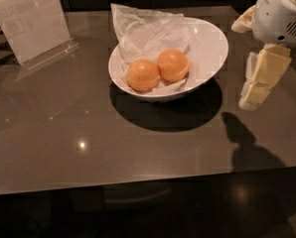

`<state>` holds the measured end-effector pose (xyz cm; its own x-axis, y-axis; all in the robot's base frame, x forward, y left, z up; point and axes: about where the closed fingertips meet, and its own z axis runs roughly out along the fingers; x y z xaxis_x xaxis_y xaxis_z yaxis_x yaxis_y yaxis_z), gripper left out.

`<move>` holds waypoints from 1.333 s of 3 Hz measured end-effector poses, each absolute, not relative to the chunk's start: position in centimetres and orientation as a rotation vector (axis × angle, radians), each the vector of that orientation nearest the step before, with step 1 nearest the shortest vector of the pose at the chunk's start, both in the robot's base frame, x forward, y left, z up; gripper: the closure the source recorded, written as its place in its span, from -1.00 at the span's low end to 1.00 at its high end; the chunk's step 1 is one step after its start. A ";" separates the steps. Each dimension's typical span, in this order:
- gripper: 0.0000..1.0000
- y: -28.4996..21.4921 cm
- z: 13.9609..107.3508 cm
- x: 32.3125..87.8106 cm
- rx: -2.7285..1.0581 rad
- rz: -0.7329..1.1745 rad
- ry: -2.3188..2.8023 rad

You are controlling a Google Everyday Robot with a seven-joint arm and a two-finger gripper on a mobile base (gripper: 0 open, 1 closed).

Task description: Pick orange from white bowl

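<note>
Though sign (31,21) illegible, jaws beside white bowl (213,48)

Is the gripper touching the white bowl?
Apart. The camera view shows table surface between the white bowl and the gripper, hanging at the picture's right.
</note>
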<state>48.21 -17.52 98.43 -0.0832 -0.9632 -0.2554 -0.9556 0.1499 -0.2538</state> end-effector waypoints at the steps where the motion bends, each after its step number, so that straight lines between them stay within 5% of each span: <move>1: -1.00 -16.6 98.0 49.9 -1.848 0.006 2.040; 4: -1.00 -10.5 97.3 57.1 -1.945 0.135 1.856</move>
<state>57.14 -10.53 97.27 0.0918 -0.9250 -0.3686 -0.9686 0.0029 -0.2486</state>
